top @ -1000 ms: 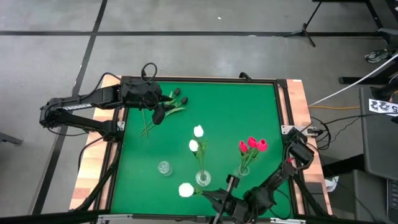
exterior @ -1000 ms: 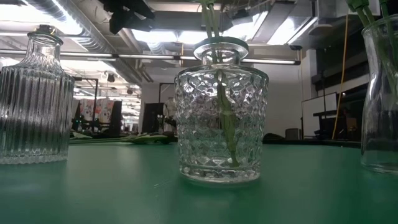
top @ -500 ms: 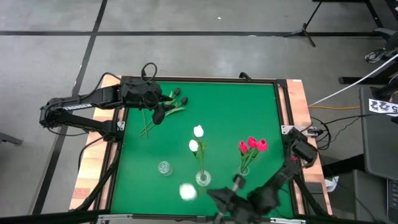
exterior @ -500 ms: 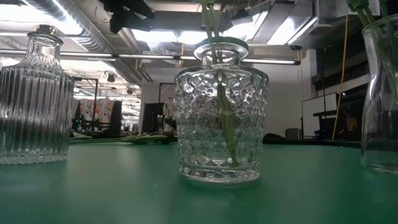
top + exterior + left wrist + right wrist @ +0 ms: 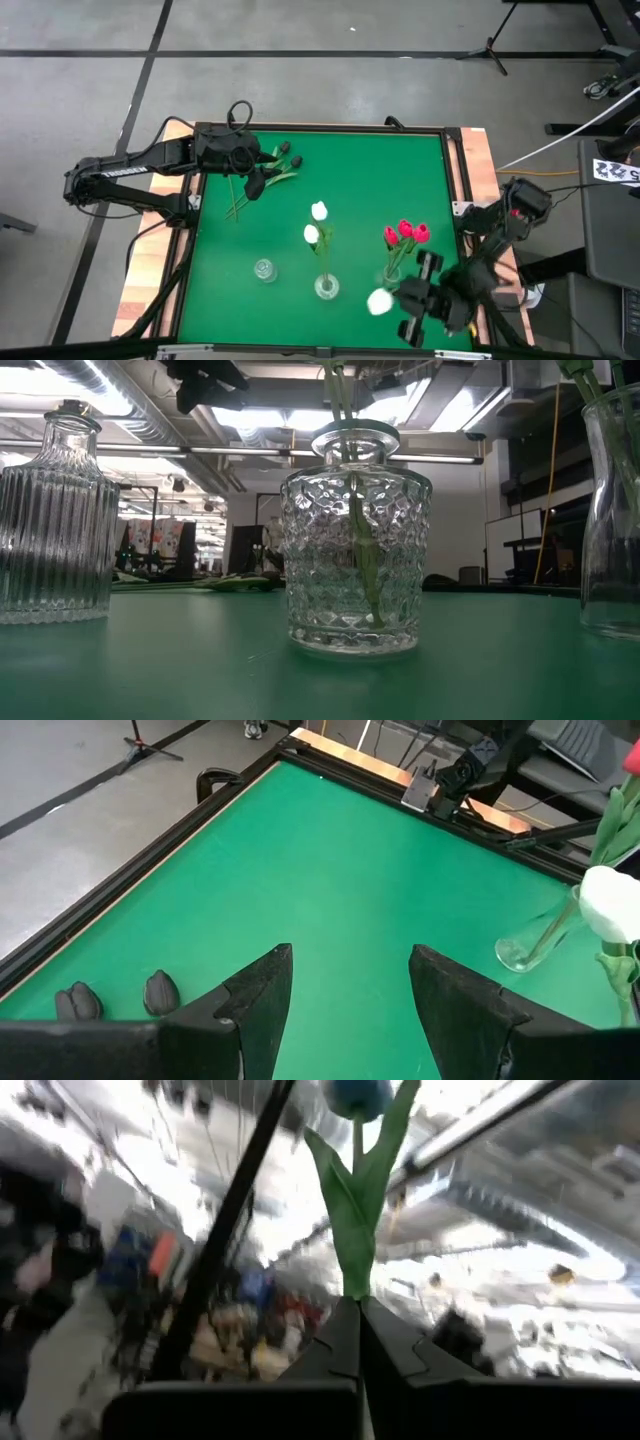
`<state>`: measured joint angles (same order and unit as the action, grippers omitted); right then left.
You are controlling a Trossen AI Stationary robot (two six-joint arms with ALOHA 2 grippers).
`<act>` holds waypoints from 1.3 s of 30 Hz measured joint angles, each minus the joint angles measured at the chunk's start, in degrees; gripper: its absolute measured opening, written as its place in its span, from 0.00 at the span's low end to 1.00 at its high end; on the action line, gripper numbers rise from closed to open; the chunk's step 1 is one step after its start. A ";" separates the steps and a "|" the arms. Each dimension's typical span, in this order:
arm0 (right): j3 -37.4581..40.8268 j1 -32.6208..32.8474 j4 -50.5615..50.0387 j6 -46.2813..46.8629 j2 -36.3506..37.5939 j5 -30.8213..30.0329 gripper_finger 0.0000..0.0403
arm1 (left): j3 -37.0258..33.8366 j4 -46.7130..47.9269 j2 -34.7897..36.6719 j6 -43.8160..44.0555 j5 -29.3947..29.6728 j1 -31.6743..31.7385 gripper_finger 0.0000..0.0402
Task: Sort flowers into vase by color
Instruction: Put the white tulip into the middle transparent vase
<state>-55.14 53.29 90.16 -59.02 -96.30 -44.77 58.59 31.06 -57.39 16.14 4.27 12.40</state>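
We note the right gripper (image 5: 405,303) near the counter's (image 5: 350,170) front right, fingers (image 5: 345,1335) closed on a white tulip (image 5: 379,301) stem, bud beside the red tulips' vase (image 5: 392,272). Left gripper (image 5: 350,985), fingers apart and empty, hovers by the black tulips (image 5: 285,152).

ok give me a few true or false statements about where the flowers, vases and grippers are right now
1. The right gripper is shut on a white tulip. True.
2. The red tulips lie flat on the mat. False: they stand in a vase.
3. Two white tulips stand in the middle vase. True.
4. The left gripper holds a black tulip. False: it is open and empty above the black tulips, which lie on the green mat.
5. The ribbed vase is full of flowers. False: it is empty.
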 joint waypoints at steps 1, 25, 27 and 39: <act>1.14 -0.86 0.19 0.61 1.03 2.68 0.00 | 0.00 -0.01 0.00 0.29 0.00 0.00 0.50; -20.15 -2.11 -1.13 -1.21 -7.38 2.26 0.00 | 0.00 0.02 0.00 2.55 0.00 -0.04 0.50; -25.66 -0.29 -2.49 -8.47 -9.02 -4.73 0.00 | 0.00 -0.02 0.00 2.53 0.00 -0.04 0.50; -41.41 2.01 -0.29 -30.03 -20.57 -15.68 0.00 | 0.00 0.03 0.02 2.45 0.01 -0.04 0.50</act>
<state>-96.55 55.30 89.87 -89.05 -116.86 -60.45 58.59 31.09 -57.37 18.59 4.28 12.36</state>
